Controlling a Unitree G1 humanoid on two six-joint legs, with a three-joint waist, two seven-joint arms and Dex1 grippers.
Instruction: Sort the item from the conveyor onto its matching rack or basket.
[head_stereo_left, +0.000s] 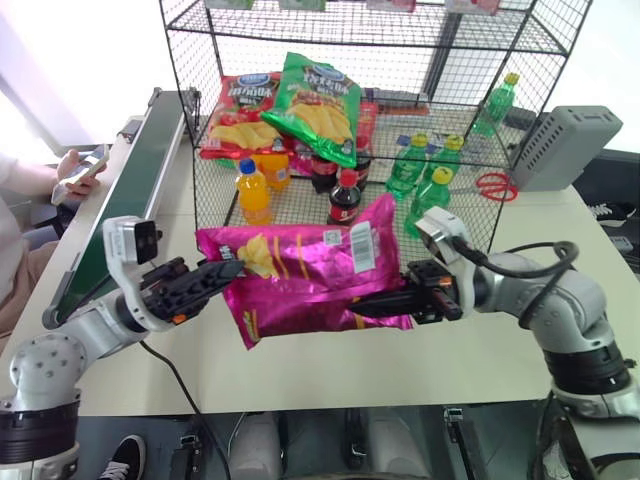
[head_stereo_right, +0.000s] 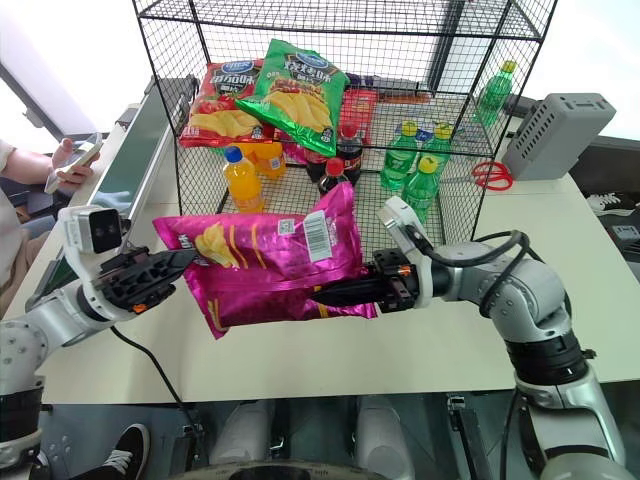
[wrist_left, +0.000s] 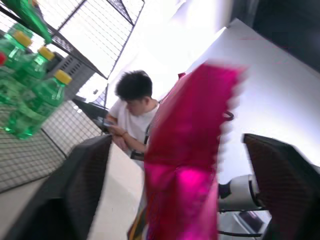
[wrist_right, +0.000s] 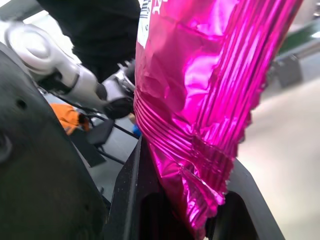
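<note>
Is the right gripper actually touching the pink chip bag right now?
Touching. In the right wrist view the right gripper has both fingers shut on the crimped end of the pink chip bag.

pink bag (wrist_left: 187, 165) edge blurred | rack (head_stereo_left: 520, 40) top cut off | conveyor (head_stereo_left: 130, 190) far end hidden

Left gripper (head_stereo_left: 222, 273) fingers spread apart, right gripper (head_stereo_left: 365, 303) clamped shut, both pointing inward
</note>
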